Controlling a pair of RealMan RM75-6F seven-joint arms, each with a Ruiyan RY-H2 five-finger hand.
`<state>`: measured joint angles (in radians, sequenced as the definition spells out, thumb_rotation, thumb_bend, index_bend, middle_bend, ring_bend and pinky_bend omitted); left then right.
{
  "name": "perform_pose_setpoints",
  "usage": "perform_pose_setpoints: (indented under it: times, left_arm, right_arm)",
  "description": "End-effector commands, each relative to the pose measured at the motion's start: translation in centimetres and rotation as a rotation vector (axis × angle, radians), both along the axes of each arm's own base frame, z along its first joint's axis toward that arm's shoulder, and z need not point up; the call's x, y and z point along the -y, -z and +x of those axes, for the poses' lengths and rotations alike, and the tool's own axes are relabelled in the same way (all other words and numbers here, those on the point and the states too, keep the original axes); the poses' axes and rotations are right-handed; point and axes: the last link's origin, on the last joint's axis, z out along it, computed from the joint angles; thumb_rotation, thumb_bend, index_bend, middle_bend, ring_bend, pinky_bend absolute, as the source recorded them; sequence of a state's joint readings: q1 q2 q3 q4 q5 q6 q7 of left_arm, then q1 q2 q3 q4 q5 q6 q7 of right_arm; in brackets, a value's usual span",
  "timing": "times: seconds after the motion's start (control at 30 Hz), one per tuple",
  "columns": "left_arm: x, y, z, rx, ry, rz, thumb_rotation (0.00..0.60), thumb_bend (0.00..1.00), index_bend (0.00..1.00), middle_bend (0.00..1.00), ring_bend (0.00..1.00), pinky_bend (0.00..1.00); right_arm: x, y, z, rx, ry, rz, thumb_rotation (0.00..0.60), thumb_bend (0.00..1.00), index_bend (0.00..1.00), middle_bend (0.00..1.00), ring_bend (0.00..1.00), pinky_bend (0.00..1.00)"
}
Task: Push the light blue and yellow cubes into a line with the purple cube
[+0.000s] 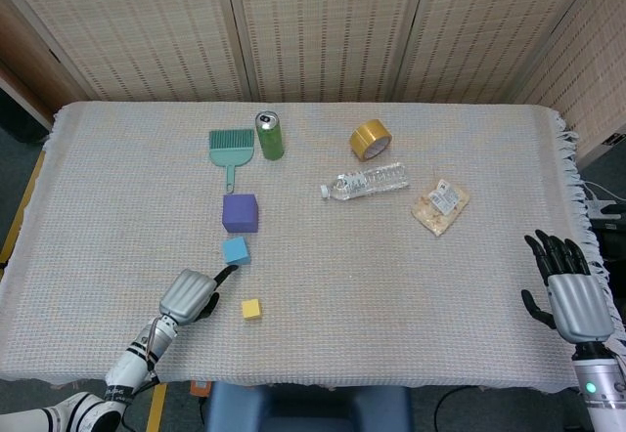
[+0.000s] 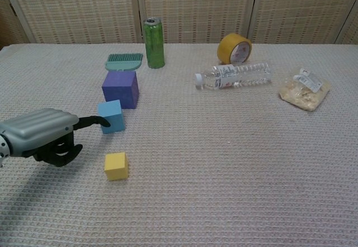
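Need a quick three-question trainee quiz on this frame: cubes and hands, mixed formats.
1. True or false: the left hand grips the small yellow foam cube.
2. Which cube does the left hand's extended finger reach to? A) large purple foam cube B) light blue foam cube C) yellow cube
3. Fill in: the right hand sits near the table's ____ edge, fingers apart, holding nothing.

Key: 1 false; 2 B; 3 right.
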<state>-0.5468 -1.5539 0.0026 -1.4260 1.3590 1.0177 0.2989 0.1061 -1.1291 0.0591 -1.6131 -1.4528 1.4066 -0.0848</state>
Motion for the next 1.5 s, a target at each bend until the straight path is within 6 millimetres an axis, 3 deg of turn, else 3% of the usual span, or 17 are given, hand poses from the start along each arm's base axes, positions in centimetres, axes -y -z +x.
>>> perform_pose_setpoints:
  times: [0.03, 0.5, 1.5]
  left_arm:
    - [-0.3, 0.1, -0.1, -0.002, -0.009, -0.001, 0.6, 0.65, 0.13, 1.0, 1.0, 1.0]
    - [-1.6, 0.2, -0.6, -0.02, -0.033, 0.021, 0.6, 0.65, 0.17, 1.0, 1.0, 1.0]
    - [-3.9, 1.0, -1.0, -0.004, -0.072, 0.027, 0.6, 0.65, 0.14, 1.0, 1.0, 1.0]
  right_arm:
    - [0.1, 0.0, 0.0, -0.002, 0.002, -0.002, 0.6, 0.14, 0.0, 0.0, 0.0, 0.0]
    - [0.1, 0.0, -0.1, -0.007, 0.005, -0.004, 0.6, 0.14, 0.0, 0.0, 0.0, 0.0]
    - [0.2, -0.1, -0.1, -0.01, 0.012, -0.013, 0.6, 0.14, 0.0, 0.0, 0.0, 0.0]
